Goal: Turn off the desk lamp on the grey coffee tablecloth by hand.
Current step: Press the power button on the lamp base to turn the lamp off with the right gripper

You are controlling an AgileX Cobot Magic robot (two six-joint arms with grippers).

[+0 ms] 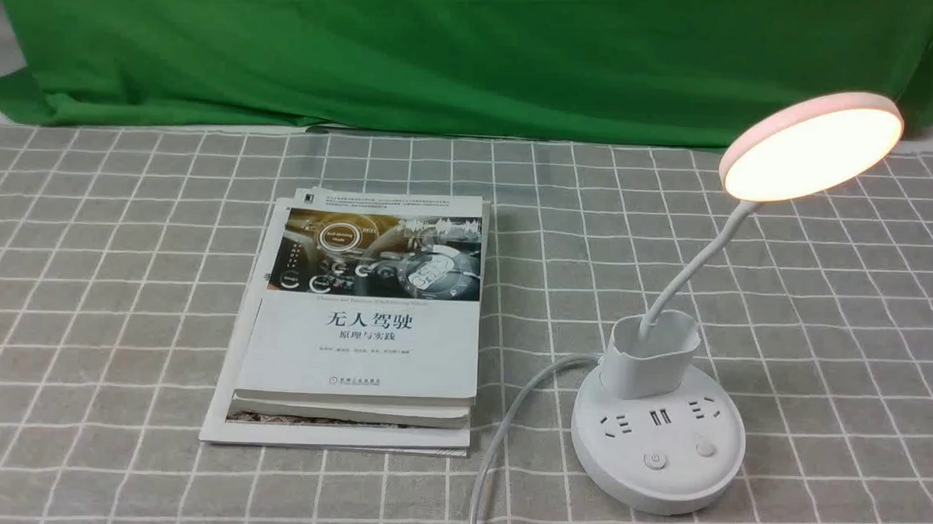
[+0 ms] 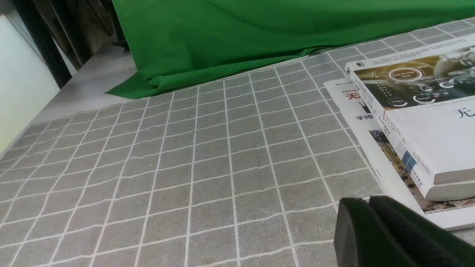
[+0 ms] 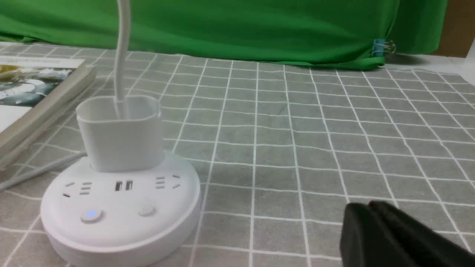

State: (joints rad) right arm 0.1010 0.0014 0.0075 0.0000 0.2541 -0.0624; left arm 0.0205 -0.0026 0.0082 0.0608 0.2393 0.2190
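Note:
The white desk lamp (image 1: 656, 447) stands on the grey coffee tablecloth (image 1: 124, 281) at the front right. Its disc head (image 1: 812, 146) glows warm. The round base carries two buttons (image 1: 653, 460) in front of the sockets. In the right wrist view the lamp base (image 3: 118, 211) shows one button lit blue (image 3: 91, 215). My right gripper (image 3: 367, 205) is shut and empty, well above the cloth, apart from the base. My left gripper (image 2: 367, 200) is shut and empty beside the books. Neither arm touches the lamp.
A stack of books (image 1: 363, 320) lies left of the lamp, also in the left wrist view (image 2: 426, 122). The lamp's white cord (image 1: 507, 418) runs between books and base to the front edge. A green cloth (image 1: 443, 52) hangs at the back.

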